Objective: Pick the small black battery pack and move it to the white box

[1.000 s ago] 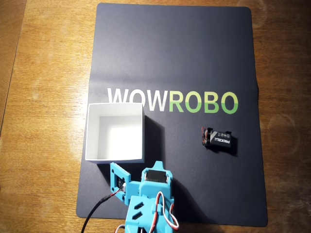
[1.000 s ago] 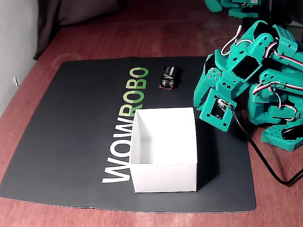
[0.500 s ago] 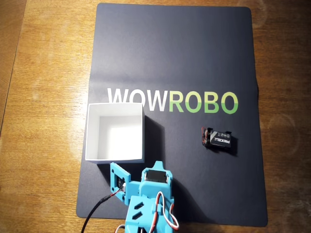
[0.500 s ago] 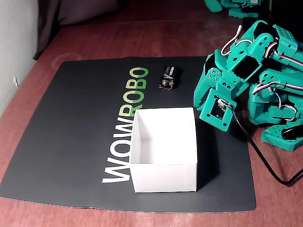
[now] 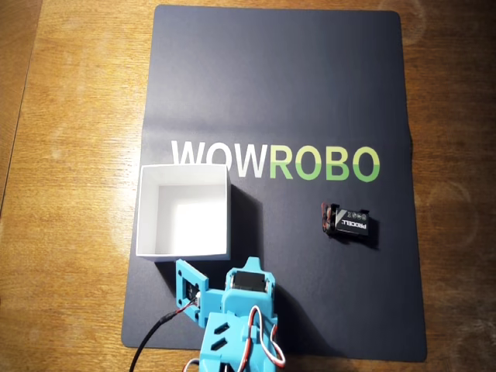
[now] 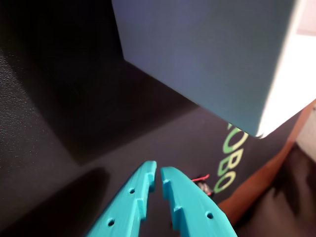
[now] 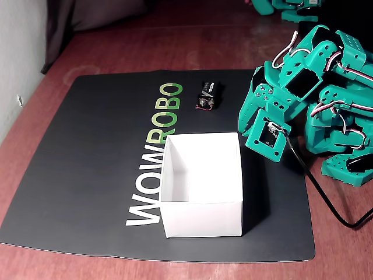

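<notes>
Wooden surface (image 5: pixel 70 116) fills the overhead view, carrying a dark mat (image 5: pixel 279 85) printed WOWROBO in white and green.

The arm (image 7: pixel 303 87) — teal plastic with red and white servo wires — sits folded at the right edge of the fixed view, beside the mat; in the overhead view it enters from the bottom centre.

The white box (image 5: pixel 183 211) stands on the mat at centre-left of the overhead view, lidless, white inside, nothing in it. In the wrist view one outer wall (image 6: pixel 207 54) fills the upper frame.

The end effector (image 6: pixel 158 181) rises from the bottom centre of the wrist view, its two teal fingers nearly pressed together with only a thin slit between the tips, gripping nothing. It is low over bare mat, close to the box.

The small black battery pack (image 5: pixel 350 224) lies flat on the mat right of centre in the overhead view, below the green letters, red wires at its left end — well apart from box and end effector. In the fixed view it lies at upper centre (image 7: pixel 207 95).
</notes>
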You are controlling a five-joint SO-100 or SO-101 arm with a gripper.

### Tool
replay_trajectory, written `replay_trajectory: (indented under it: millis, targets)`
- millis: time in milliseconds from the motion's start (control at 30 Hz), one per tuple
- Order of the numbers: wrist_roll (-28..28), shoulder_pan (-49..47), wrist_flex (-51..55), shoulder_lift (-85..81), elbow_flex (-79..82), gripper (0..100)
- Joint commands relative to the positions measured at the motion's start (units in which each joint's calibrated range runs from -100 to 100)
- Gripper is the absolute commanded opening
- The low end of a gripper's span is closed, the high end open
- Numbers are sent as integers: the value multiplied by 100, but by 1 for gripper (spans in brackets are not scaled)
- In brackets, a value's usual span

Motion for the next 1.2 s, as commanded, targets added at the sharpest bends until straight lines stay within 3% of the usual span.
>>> replay_trajectory:
  millis: [0, 300, 800, 1000, 1167]
  targets:
    - [-8, 56, -4, 13, 2, 0]
    - [30, 150, -4, 127, -116, 0]
    - [41, 173, 5, 136, -2157, 0]
    - [145, 1112, -337, 302, -2665, 0]
    - [481, 1933, -1108, 1653, -3145, 0]
